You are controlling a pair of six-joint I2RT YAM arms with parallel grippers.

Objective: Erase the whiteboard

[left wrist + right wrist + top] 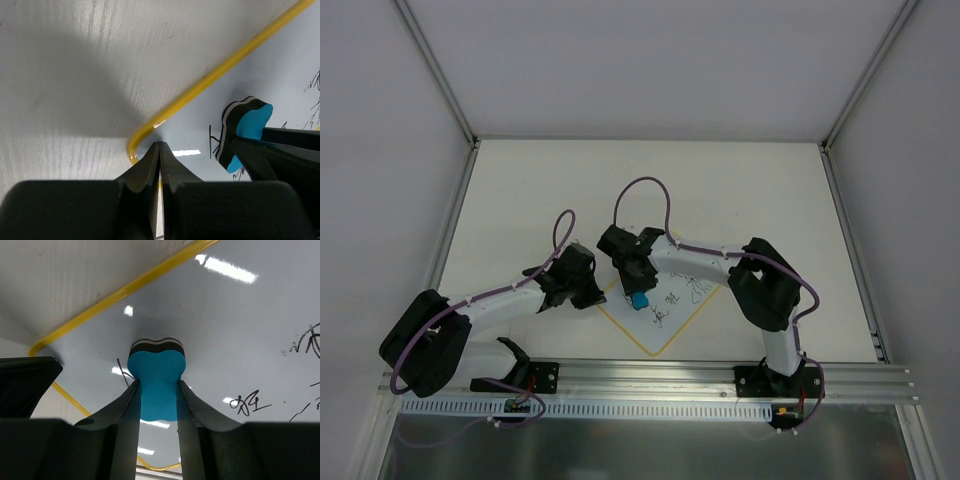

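The whiteboard [672, 330] lies turned like a diamond near the table's front edge, with a yellow border and dark scribbles [685, 295] on it. My right gripper [639, 292] is shut on the blue eraser [640, 300] and holds its black felt face against the board's left part. In the right wrist view the eraser [156, 372] sits between the fingers [125, 410] on the board [240, 315], with scribbles [247, 402] to its right. My left gripper [595, 296] is shut and empty. Its tips [159, 146] rest at the board's left corner [137, 142], close to the eraser [247, 127].
Aluminium rails [660, 378] run along the table's front edge below the board. Grey walls and frame posts [440, 75] enclose the off-white table [650, 180]. The two grippers are close together over the board's left corner.
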